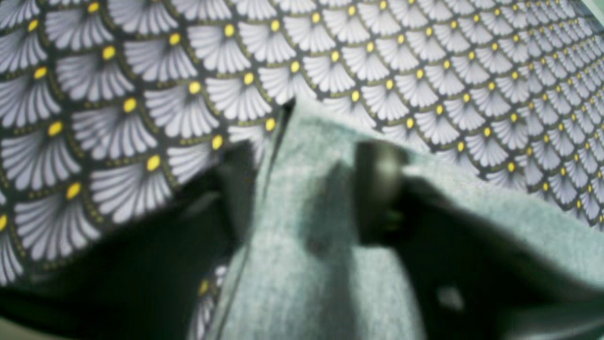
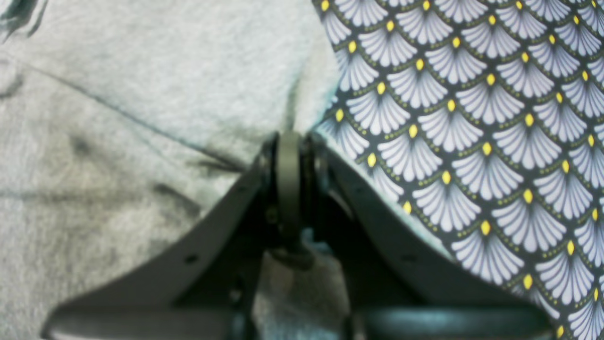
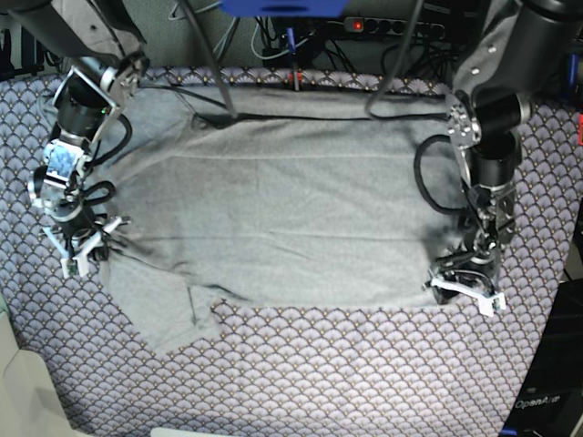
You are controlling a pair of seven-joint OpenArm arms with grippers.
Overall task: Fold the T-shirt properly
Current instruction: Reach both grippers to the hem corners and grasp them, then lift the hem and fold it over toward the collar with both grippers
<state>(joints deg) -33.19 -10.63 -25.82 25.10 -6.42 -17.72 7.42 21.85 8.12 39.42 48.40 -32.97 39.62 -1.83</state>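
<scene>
While spread flat across the purple fan-patterned tablecloth (image 3: 364, 382), grey T-shirt (image 3: 301, 218) pinched at one edge by right gripper (image 2: 289, 141), jaws pressed together; left gripper (image 3: 466, 289) at opposite hem, jaws still open.

You are looking down on a table draped in a tablecloth (image 3: 301, 373) of purple fan-scale pattern, each pale fan tipped with a yellow dot. The cloth covers the surface from the near edge to the far edge, where cables trail across it. Directly on it lies the grey T-shirt (image 3: 291, 223), spread flat across the middle, its long edges running left to right. One short sleeve (image 3: 168, 314) splays out at the near left corner, creased where it joins the body. At the near right, the shirt's corner rises off the cloth. Bare patterned cloth shows on the left, the right and all along the near side.
</scene>
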